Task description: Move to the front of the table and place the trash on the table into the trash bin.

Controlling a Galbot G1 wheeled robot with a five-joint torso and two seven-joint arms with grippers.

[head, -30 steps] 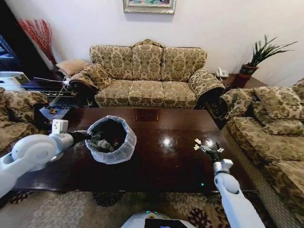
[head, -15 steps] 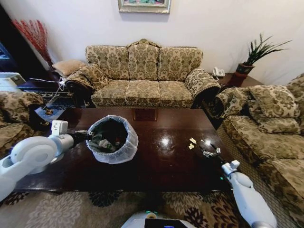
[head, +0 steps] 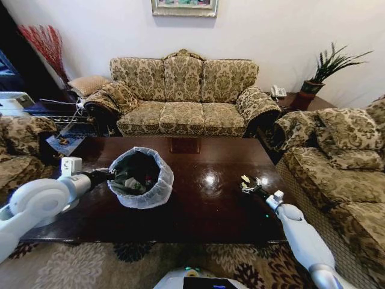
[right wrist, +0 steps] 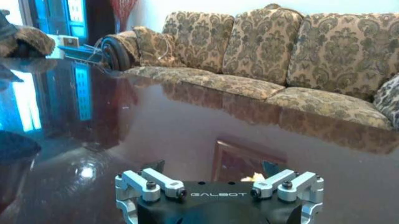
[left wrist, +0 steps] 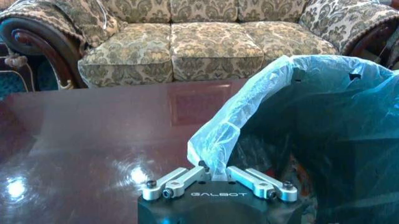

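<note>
Left end effector (head: 107, 175): at the left of the worktop (head: 198, 208), closed tight on the bag rim of the trash bin (head: 140, 177); the left wrist view shows its fingers pinched together on a fold of the whitish bag (left wrist: 215, 140).
Trash bin: stands on the left half of the worktop, dark inside, with litter lying in it; it touches the left end effector at its left rim.
Worktop: dark glossy reddish-brown wood, a square inlay panel (head: 186, 145) near its far edge, a patterned sofa (head: 183, 93) behind it.
Yellowish scraps (head: 245, 179): two small pale pieces on the right part of the worktop, well apart from the bin, just beyond the right end effector; one pale scrap (right wrist: 253, 177) shows between the fingers in the right wrist view.
Right end effector (head: 251, 188): low over the right part of the worktop, fingers spread wide, nothing in them.
Change: over the last second the right end effector has moved left and toward the scraps; the left one keeps its grip on the bin, which has not shifted on the worktop.
</note>
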